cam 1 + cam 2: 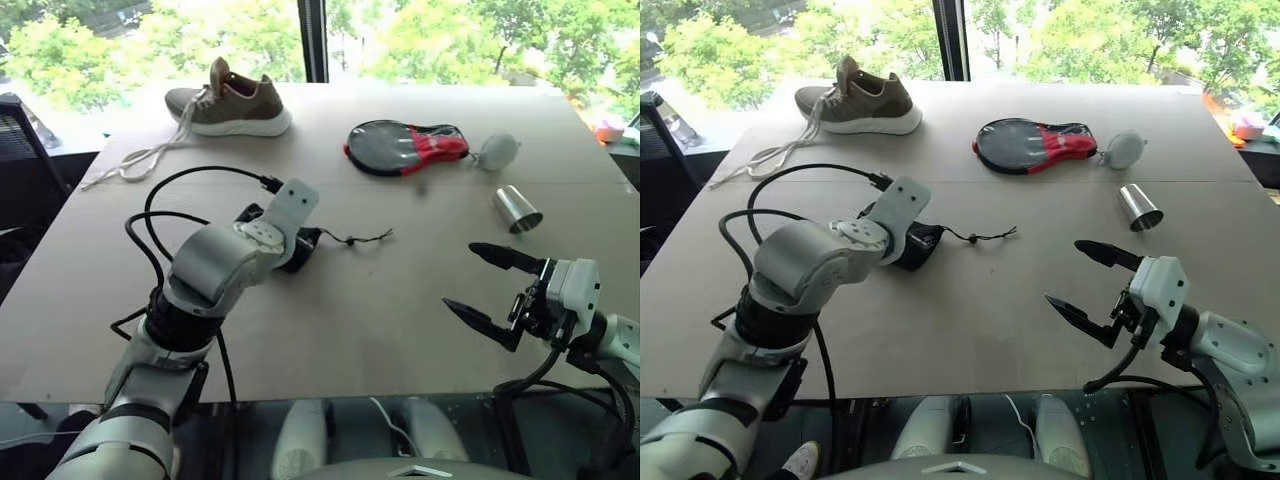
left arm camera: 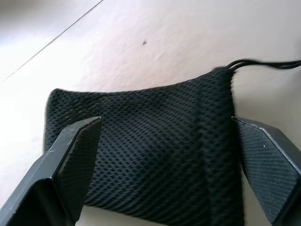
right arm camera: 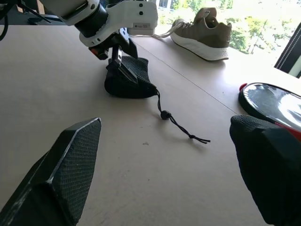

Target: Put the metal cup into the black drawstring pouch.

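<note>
The black drawstring pouch [image 2: 150, 160] lies flat on the table, left of centre, its cord with a bead [image 3: 164, 114] trailing to the right. My left gripper [image 2: 167, 122] hangs over it, open, with one finger on each side of the fabric. The metal cup [image 1: 517, 209] lies on its side at the right of the table, a short way beyond my right gripper. My right gripper [image 1: 458, 275] hovers open over the table's front right, pointing left toward the pouch, with nothing between its fingers.
A brown shoe [image 1: 230, 105] with long white laces sits at the back left. A black-and-red paddle case [image 1: 405, 147] and a pale grey ball [image 1: 497, 152] lie at the back right, behind the cup. A black chair [image 1: 20, 160] stands beyond the table's left edge.
</note>
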Robot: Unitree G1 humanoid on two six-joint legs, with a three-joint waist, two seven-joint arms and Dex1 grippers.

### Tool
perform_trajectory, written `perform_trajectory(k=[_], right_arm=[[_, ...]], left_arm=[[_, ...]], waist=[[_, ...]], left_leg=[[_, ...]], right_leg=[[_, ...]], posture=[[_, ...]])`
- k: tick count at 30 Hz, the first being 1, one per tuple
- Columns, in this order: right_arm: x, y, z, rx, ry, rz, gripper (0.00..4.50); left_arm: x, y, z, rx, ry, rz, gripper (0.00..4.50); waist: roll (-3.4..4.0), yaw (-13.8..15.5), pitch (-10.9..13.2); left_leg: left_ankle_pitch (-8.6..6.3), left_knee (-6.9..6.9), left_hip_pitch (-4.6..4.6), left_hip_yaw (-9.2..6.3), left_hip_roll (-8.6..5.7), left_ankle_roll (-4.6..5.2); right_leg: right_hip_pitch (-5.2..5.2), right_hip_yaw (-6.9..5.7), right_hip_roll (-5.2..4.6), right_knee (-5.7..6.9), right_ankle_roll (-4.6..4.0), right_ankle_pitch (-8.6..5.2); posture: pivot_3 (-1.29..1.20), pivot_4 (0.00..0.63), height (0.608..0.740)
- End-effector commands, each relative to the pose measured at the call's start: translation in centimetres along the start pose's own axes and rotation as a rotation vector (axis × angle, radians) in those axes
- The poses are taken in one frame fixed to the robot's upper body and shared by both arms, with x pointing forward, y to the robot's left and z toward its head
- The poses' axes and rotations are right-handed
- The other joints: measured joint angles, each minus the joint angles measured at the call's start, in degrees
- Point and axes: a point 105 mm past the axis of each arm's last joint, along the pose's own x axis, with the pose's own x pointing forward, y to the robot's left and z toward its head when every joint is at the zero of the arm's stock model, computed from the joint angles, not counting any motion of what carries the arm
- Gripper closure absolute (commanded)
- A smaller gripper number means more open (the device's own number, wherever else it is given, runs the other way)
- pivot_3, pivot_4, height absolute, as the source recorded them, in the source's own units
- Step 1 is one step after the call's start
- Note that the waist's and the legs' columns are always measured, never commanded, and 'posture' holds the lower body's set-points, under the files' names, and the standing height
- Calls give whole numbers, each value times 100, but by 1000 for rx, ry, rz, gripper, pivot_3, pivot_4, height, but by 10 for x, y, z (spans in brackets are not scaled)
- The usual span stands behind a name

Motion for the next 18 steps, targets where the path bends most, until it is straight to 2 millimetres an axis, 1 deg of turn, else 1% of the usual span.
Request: perform_trajectory(k=[1, 5, 10, 15, 16, 18], right_arm=[[0, 0, 9, -38, -27, -3, 20], [0, -1, 9, -41, -26, -4, 20], [1, 0, 10, -41, -27, -6, 20], [2, 1, 10, -39, -25, -8, 20], [2, 0, 10, -38, -24, -8, 0], [2, 0, 9, -37, -24, -9, 0]], left_arm=[[-2, 4, 0, 16, -8, 36, 9], [-2, 2, -1, 46, -7, 52, 9], [-2, 8, -4, 85, 2, 111, 9], [-1, 10, -6, 98, 8, 135, 9], [-1, 10, -6, 99, 8, 127, 525], [-2, 9, -6, 106, 8, 124, 1246]], waist=[[-2, 3, 1], [-2, 5, 2], [-3, 4, 3], [-3, 4, 3], [-3, 4, 3], [-3, 4, 3]], left_leg=[[0, 0, 0, 0, 0, 0], [0, 0, -1, -3, 0, 0], [0, 0, -1, -3, 0, 0], [-1, 0, -1, -3, 0, 1], [-1, 0, -1, -2, 0, 1], [-1, 0, -1, -2, 0, 1]], right_leg=[[0, 0, 0, 0, 0, 0], [0, -4, 0, 0, 0, 0], [0, -3, 0, 1, -1, 0], [0, -3, 0, 0, 0, 0], [0, -3, 0, 0, 0, 0], [0, -3, 0, 0, 0, 0]], posture=[[0, 150, 740], [0, 150, 740], [0, 150, 740], [0, 150, 740], [0, 150, 740], [0, 150, 740]])
